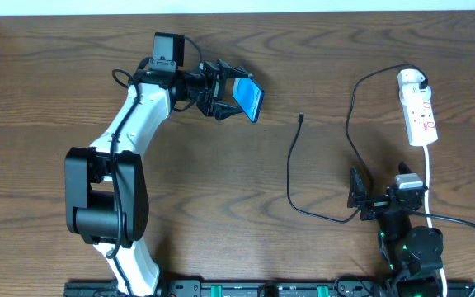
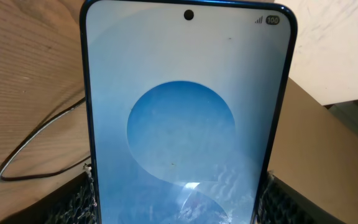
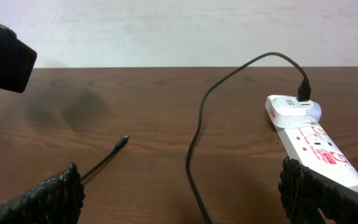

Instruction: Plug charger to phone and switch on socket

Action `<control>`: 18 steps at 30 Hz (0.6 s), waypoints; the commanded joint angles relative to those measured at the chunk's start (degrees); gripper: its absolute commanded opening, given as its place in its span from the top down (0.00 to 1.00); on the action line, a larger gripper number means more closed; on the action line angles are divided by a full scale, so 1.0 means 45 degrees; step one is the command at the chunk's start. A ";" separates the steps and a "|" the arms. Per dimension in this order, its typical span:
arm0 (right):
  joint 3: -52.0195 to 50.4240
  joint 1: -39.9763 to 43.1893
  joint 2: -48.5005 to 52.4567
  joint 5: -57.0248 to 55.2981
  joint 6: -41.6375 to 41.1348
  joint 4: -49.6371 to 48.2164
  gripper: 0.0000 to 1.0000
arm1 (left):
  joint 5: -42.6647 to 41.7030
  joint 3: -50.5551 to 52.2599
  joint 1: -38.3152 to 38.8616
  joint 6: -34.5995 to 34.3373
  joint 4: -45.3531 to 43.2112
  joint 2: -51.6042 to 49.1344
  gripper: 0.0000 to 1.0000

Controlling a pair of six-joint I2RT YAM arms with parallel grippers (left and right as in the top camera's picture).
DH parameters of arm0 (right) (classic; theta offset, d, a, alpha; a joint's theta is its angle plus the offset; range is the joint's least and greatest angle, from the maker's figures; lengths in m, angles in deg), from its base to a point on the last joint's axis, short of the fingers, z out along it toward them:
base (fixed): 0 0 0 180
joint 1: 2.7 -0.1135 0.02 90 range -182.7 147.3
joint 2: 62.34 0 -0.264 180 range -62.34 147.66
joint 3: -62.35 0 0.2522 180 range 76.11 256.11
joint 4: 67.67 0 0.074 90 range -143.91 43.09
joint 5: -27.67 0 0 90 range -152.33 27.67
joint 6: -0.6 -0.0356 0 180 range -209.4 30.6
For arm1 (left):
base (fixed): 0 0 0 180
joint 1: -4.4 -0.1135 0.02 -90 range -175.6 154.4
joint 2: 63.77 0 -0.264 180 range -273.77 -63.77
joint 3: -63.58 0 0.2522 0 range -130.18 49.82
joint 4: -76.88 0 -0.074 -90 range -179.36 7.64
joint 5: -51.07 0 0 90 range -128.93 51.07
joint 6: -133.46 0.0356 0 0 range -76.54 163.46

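My left gripper (image 1: 221, 91) is shut on the phone (image 1: 250, 100), holding it lifted and tilted at the table's upper middle. Its blue screen (image 2: 188, 130) fills the left wrist view between the fingers. The thin black charger cable (image 1: 290, 173) lies on the table; its connector tip (image 1: 301, 117) rests free to the right of the phone and also shows in the right wrist view (image 3: 123, 141). Its white plug (image 1: 411, 79) sits in the white socket strip (image 1: 420, 115) at the far right, also seen in the right wrist view (image 3: 319, 149). My right gripper (image 1: 361, 194) is open and empty, near the cable's lower loop.
The wooden table's far edge (image 1: 237, 15) meets a white wall. The socket's white cord (image 1: 430, 165) runs down toward the right arm base (image 1: 411, 247). The left arm's base (image 1: 176, 288) stands at the lower left.
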 commanded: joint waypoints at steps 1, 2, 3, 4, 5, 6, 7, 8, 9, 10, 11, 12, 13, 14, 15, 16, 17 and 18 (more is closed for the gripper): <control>-0.0019 -0.0097 0.0005 -0.0117 -0.0117 -0.0058 0.01 | -0.0500 -0.0335 -0.0053 -0.0019 -0.0092 0.0257 0.45; -0.0019 -0.0097 0.0005 -0.0097 -0.0121 -0.0083 0.01 | -0.0500 -0.0335 -0.0053 -0.0019 -0.0092 0.0257 0.45; -0.0019 -0.0102 0.0005 -0.0024 -0.0121 -0.0078 0.01 | -0.0500 -0.0335 -0.0053 -0.0019 -0.0092 0.0257 0.45; -0.0019 -0.0102 0.0005 0.0049 -0.0121 -0.0063 0.01 | -0.0500 -0.0335 -0.0053 -0.0019 -0.0092 0.0257 0.45; -0.0019 -0.0102 0.0005 0.0049 -0.0121 -0.0029 0.01 | -0.0500 -0.0335 -0.0053 -0.0019 -0.0092 0.0257 0.45; -0.0019 -0.0102 0.0005 0.0044 -0.0121 -0.0019 0.01 | -0.0500 -0.0335 -0.0053 -0.0019 -0.0092 0.0257 0.45; -0.0019 -0.0102 0.0005 0.0049 -0.0121 -0.0019 0.01 | -0.0500 -0.0335 -0.0053 -0.0019 -0.0092 0.0257 0.45; -0.0019 -0.0102 0.0005 0.0049 -0.0126 -0.0019 0.01 | -0.0500 -0.0335 -0.0053 -0.0019 -0.0092 0.0257 0.45; -0.0019 -0.0102 0.0005 0.0049 -0.0121 -0.0019 0.01 | -0.0500 -0.0335 -0.0053 -0.0019 -0.0092 0.0257 0.45; -0.0019 -0.0102 0.0005 0.0053 -0.0121 -0.0024 0.01 | -0.0500 -0.0335 -0.0053 -0.0019 -0.0092 0.0257 0.45; -0.0019 -0.0097 0.0005 0.0097 -0.0121 -0.0024 0.01 | -0.0500 -0.0335 -0.0053 -0.0019 -0.0092 0.0257 0.45; -0.0019 -0.0102 0.0005 0.0136 -0.0121 -0.0039 0.01 | -0.0500 -0.0335 -0.0053 -0.0019 -0.0092 0.0257 0.45; -0.0019 -0.0102 0.0005 0.0141 -0.0121 -0.0063 0.01 | -0.0500 -0.0335 -0.0053 -0.0019 -0.0092 0.0257 0.45; -0.0019 -0.0097 0.0005 0.0146 -0.0121 -0.0063 0.01 | -0.0500 -0.0335 -0.0053 -0.0019 -0.0092 0.0257 0.45; -0.0019 -0.0102 0.0005 0.0146 -0.0121 -0.0063 0.01 | -0.0500 -0.0335 -0.0053 -0.0019 -0.0092 0.0257 0.45; -0.0019 -0.0097 0.0005 0.0141 -0.0121 -0.0068 0.01 | -0.0500 -0.0335 -0.0053 -0.0019 -0.0092 0.0257 0.45; -0.0019 -0.0097 0.0005 0.0141 -0.0121 -0.0073 0.01 | -0.0500 -0.0335 -0.0053 -0.0019 -0.0092 0.0257 0.45; -0.0019 -0.0102 0.0005 0.0151 -0.0121 -0.0078 0.01 | -0.0500 -0.0335 -0.0053 -0.0019 -0.0092 0.0257 0.45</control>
